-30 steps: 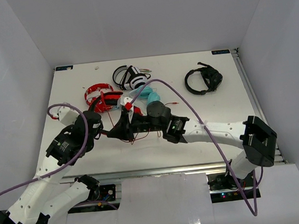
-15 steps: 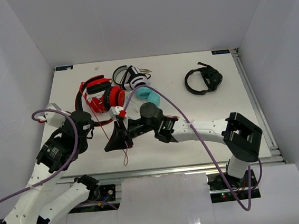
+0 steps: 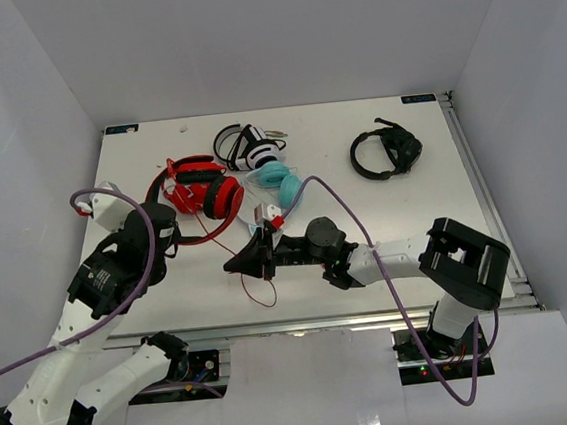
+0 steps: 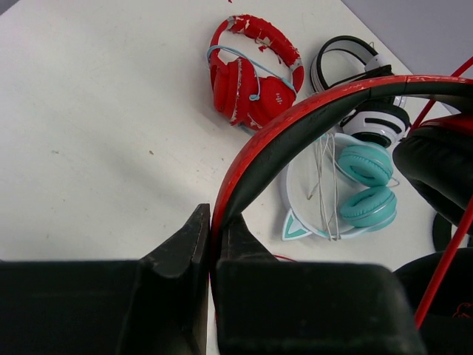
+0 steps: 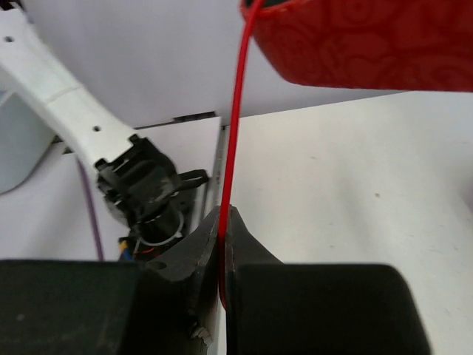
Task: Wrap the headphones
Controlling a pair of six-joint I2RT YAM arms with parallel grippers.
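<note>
Gripping the headband: the left claw (image 4: 212, 222) is clamped fully shut on the red-edged black band of the headphones (image 3: 204, 194), and the band is pinched between the two fingers.

- Overhead, with 12 o'clock at the far edge: the headphones sit on the left half of the counter (image 3: 385, 228), at about 10 o'clock from its centre. The round red-and-black cups lie at 1 o'clock from the left claw, and the band curves back from them to that claw.
- The right claw (image 3: 234, 266) is closed on the thin red cable (image 5: 236, 111). The cable runs straight up from between the fingertips to the edge of a red patterned cup at the top of the right wrist view.
- This claw lies at 5 o'clock from the cups, near them. A loose loop of cable hangs in the air at 5 o'clock from the claw tips.
- White-and-black pair (image 3: 248, 146): at 1 o'clock from the cups, toward the far edge.
- Teal pair (image 3: 278, 178): at 3 o'clock, just beside the cups.
- Black headset (image 3: 386, 152): well apart, at 2 o'clock from the counter's centre.
- Small red pair with white marks (image 4: 251, 81): seen beyond the band in the left wrist view, at 12 o'clock from the left claw.
</note>
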